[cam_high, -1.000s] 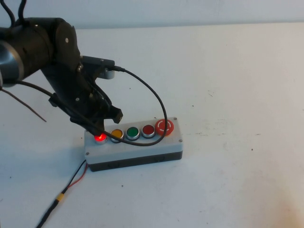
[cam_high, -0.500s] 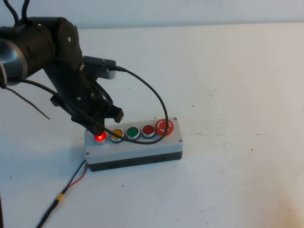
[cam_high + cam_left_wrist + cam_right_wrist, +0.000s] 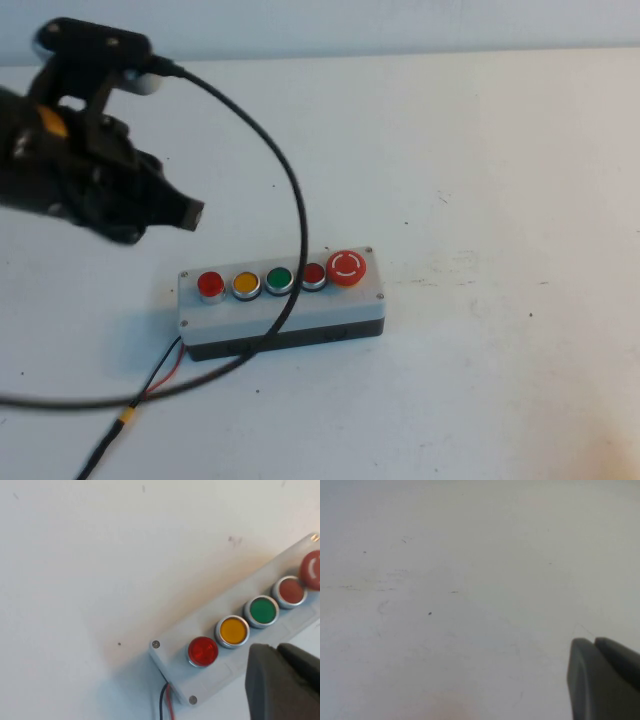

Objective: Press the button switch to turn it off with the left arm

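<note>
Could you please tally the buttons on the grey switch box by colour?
Red: 3 - round translucent button switch, flat darker button, large mushroom button
Yellow: 1
Green: 1
Total: 5
Left gripper hovers above-left of box; right gripper over bare table.

Left arm (image 3: 75,180) was bulky, matte black, bearing a yellow-orange mark and a white-tipped top piece; a thick black cable (image 3: 285,190) looped from it. Gripper fingers (image 3: 280,682) were dark grey

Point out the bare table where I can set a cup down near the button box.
Free: the table right of and behind the grey box. Crowded: the left, where the left gripper hovers, black cable looping over the box. Right gripper is over bare table.
</note>
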`<state>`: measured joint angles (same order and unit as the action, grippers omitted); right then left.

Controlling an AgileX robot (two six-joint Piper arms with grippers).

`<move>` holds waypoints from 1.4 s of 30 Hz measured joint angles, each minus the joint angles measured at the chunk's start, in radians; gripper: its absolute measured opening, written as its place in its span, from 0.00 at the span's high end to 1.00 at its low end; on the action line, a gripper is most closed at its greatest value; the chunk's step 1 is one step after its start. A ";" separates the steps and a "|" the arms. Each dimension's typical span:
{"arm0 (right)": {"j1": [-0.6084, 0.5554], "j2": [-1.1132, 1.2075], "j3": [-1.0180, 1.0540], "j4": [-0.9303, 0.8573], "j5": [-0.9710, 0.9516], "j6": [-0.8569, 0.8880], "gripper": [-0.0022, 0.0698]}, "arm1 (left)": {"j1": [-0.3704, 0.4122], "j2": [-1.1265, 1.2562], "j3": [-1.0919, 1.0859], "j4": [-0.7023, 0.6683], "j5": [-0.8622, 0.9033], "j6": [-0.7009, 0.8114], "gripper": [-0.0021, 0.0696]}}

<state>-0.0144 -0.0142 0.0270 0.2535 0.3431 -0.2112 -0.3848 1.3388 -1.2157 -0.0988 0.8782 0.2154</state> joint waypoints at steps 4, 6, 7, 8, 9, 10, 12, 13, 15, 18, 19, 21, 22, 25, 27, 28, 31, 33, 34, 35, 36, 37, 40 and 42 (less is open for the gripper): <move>0.000 0.000 0.000 0.000 0.000 0.000 0.99 | 0.000 -0.285 0.230 -0.011 -0.165 0.000 0.97; 0.000 0.000 0.000 0.000 0.000 0.000 0.99 | 0.000 -0.408 0.356 -0.014 -0.262 -0.017 0.97; 0.000 0.000 0.000 0.000 0.000 0.000 0.99 | 0.000 -0.472 0.415 -0.016 -0.308 -0.029 0.97; 0.000 0.000 0.000 0.000 0.000 0.000 0.99 | 0.000 -0.520 0.460 -0.015 -0.340 -0.037 0.97; 0.000 0.000 0.000 0.000 0.000 0.000 0.99 | 0.000 -0.576 0.510 -0.016 -0.373 -0.044 0.97; 0.000 0.000 0.000 0.000 0.000 0.000 0.99 | 0.000 -0.627 0.554 -0.016 -0.396 -0.050 0.97; 0.000 0.000 0.000 0.000 0.000 0.000 0.99 | 0.000 -0.710 0.616 -0.016 -0.427 -0.054 0.97; 0.000 0.000 0.000 0.000 0.000 0.000 0.99 | 0.000 -0.749 0.644 -0.011 -0.440 -0.054 0.97; 0.000 0.000 0.000 0.000 0.000 0.000 0.99 | 0.000 -0.817 0.687 -0.001 -0.453 -0.056 0.97; 0.000 0.000 0.000 0.000 0.000 0.000 0.99 | 0.000 -0.900 0.728 0.026 -0.447 -0.056 0.97; 0.000 0.000 0.000 0.000 0.000 0.000 0.99 | 0.000 -0.925 0.737 0.034 -0.443 -0.056 0.97; 0.000 0.000 0.000 0.000 0.000 0.000 0.99 | 0.000 -0.960 0.748 0.041 -0.432 -0.056 0.97; 0.000 0.000 0.000 0.000 0.000 0.000 0.99 | 0.000 -0.973 0.752 0.047 -0.426 -0.054 0.97; 0.000 0.000 0.000 0.000 0.000 0.000 0.99 | 0.000 -0.983 0.772 0.076 -0.417 -0.054 0.97; 0.000 0.000 0.000 0.000 0.000 0.000 0.99 | 0.000 -0.984 0.795 0.105 -0.417 -0.057 0.97; 0.000 0.000 0.000 0.000 0.000 0.000 0.99 | 0.000 -0.984 0.808 0.123 -0.419 -0.067 0.97; 0.000 0.000 0.000 0.000 0.000 0.000 0.99 | 0.000 -0.984 0.850 0.159 -0.475 -0.109 0.97; 0.000 0.000 0.000 0.000 0.000 0.000 0.99 | 0.000 -0.986 0.885 0.186 -0.543 -0.121 0.97; 0.000 0.000 0.000 0.000 0.000 0.000 0.99 | 0.000 -0.992 0.907 0.196 -0.587 -0.123 0.97; 0.000 0.000 0.000 0.000 0.000 0.000 0.99 | 0.000 -1.001 0.932 0.198 -0.624 -0.117 0.97; 0.000 0.000 0.000 0.000 0.000 0.000 0.99 | 0.007 -1.017 0.961 0.190 -0.670 -0.105 0.97; 0.000 0.000 0.000 0.000 0.000 0.000 0.99 | 0.017 -1.038 0.991 0.173 -0.716 -0.087 0.97; 0.000 0.000 0.000 0.000 0.000 0.000 0.99 | 0.070 -1.109 1.094 0.115 -0.855 -0.044 0.97; 0.000 0.000 0.000 0.000 0.000 0.000 0.99 | 0.104 -1.158 1.165 0.099 -0.959 -0.027 0.97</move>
<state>-0.0144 -0.0142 0.0270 0.2535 0.3431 -0.2112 -0.2809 0.1811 -0.0511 0.0000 -0.0806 0.1885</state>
